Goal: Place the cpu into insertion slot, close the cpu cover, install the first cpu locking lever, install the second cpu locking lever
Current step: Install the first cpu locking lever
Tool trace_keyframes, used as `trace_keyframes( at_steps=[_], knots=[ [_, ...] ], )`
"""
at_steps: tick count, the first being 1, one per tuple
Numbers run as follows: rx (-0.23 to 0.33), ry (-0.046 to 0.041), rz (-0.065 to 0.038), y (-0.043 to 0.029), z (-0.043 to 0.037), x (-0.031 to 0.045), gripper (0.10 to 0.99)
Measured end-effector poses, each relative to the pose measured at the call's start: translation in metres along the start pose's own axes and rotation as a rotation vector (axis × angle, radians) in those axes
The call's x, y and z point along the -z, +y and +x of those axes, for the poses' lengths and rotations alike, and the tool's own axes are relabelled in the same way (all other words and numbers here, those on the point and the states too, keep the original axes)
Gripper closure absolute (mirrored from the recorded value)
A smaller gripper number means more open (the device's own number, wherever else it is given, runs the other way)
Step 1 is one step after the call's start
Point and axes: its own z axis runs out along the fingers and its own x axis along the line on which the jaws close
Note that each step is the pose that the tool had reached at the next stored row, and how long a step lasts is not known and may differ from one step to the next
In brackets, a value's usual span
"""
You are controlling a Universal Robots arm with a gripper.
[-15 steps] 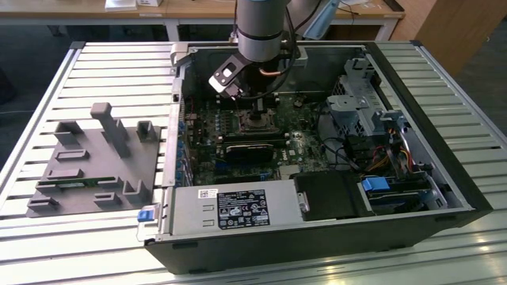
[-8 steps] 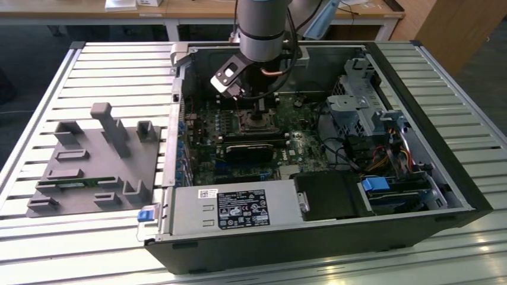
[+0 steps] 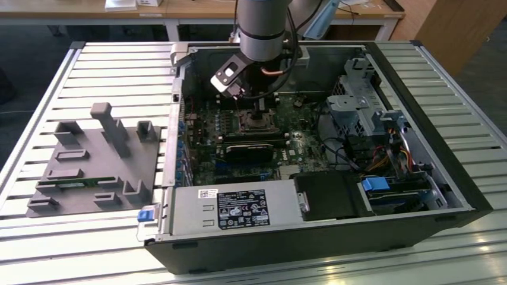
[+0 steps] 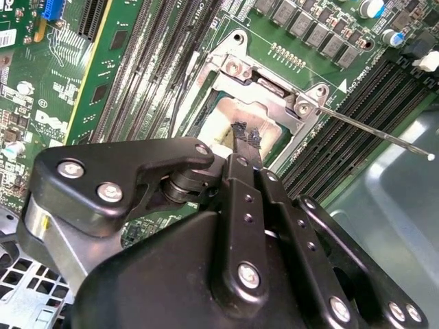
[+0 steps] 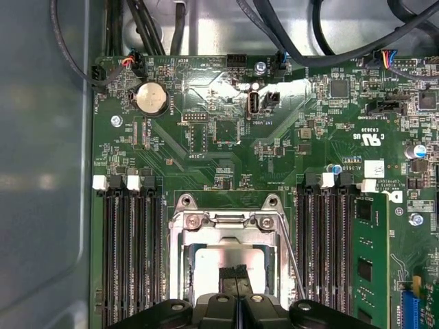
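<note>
**Chip in its socket, lever not yet latched**

In the exterior view a grey rack [image 3: 95, 160] lies on the table at nine o'clock of the open computer case [image 3: 317, 249]. Inside the case, the socket [image 3: 259, 122] sits on the green board [image 5: 206, 137], toward its twelve o'clock end.

The pale chip [image 4: 223, 120] lies flat in the socket, so the first step looks done. The silvery cover [image 5: 230, 221] appears lowered around the chip, whose face shows through the cover's window. I cannot tell whether the cover is fully seated.

The gripper [image 4: 245, 133] hangs right over the chip with its fingers together, gripping nothing. Their dark tips are on the chip's face or just above it.

Beside the cover, a thin lever [image 4: 370, 130] juts out over the memory slots, apparently unlatched. Both lever steps seem left to do.
</note>
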Motion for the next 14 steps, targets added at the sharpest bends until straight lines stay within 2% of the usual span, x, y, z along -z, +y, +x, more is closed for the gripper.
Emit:
trace_keyframes(
  at_steps=[8,14],
  knots=[
    [0.0,0.0002,0.0,0.0001,0.0001,0.0041,0.98],
    [0.0,0.0001,0.0,0.0004,0.0002,0.0131,0.98]
  ],
)
